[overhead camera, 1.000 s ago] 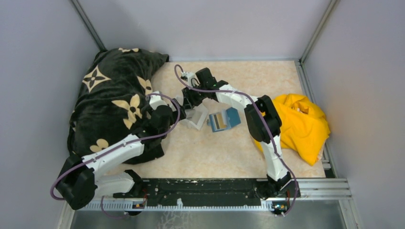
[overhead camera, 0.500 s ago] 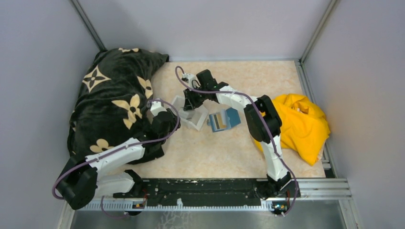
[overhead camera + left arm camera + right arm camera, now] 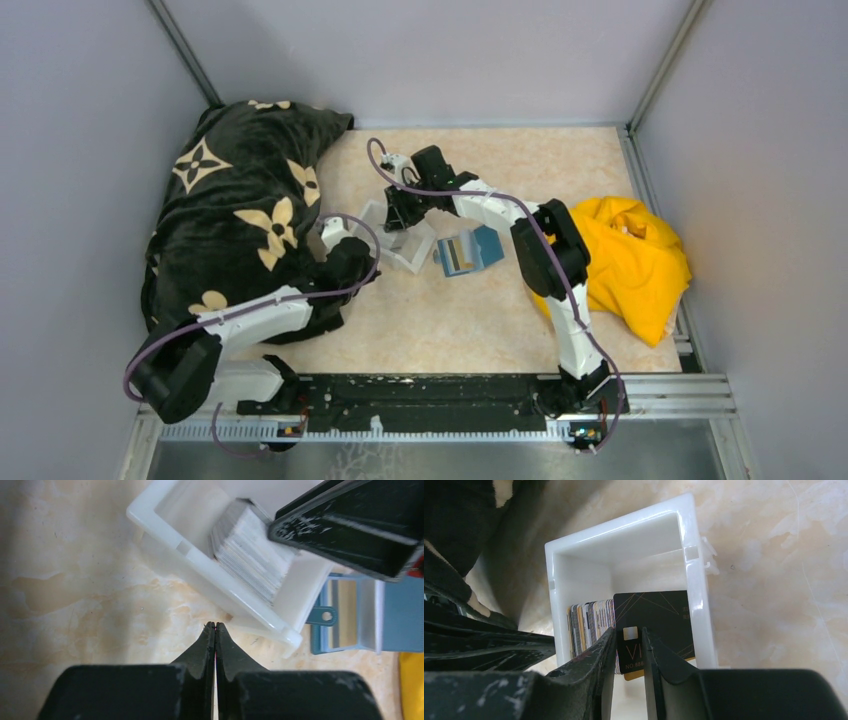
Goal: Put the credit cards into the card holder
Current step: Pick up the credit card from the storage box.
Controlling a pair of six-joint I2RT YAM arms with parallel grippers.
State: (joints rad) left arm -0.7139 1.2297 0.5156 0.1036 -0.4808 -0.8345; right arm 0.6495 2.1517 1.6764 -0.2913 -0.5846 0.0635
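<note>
Picking a card out of the tray is the step in hand. The right gripper (image 3: 629, 639) is down inside the white tray (image 3: 624, 526). Its fingers are narrowed to a slim gap straddling the near edge of a black card (image 3: 654, 611) with gold lines. That card leans off the right end of the card stack (image 3: 589, 622). Its face shows through the gap, so I can't tell if the fingers have it pinched or only bracket it.

The left gripper (image 3: 215, 630) is fully closed with nothing in it. Its tips are at bottom centre of the left wrist view, just beside the tray's near wall, and I can't tell if they touch it. It looks placed to brace the tray, but that's a guess.

The card holder (image 3: 470, 250) lies open at centre of the top view, just right of the tray, with a yellowish card face showing in it. Most cards are in the tray, so the task looks early. A black blanket (image 3: 235, 200) fills the left of the top view and a yellow cloth (image 3: 635, 265) sits at the right.

Next move, as I judge it:
- Firm up the pinch on the one black card.
- Lift straight up so its neighbours don't drag out.
- Carry it right to the holder and line its edge with a slot.

The tray is light and may tip or slide on the lift.
</note>
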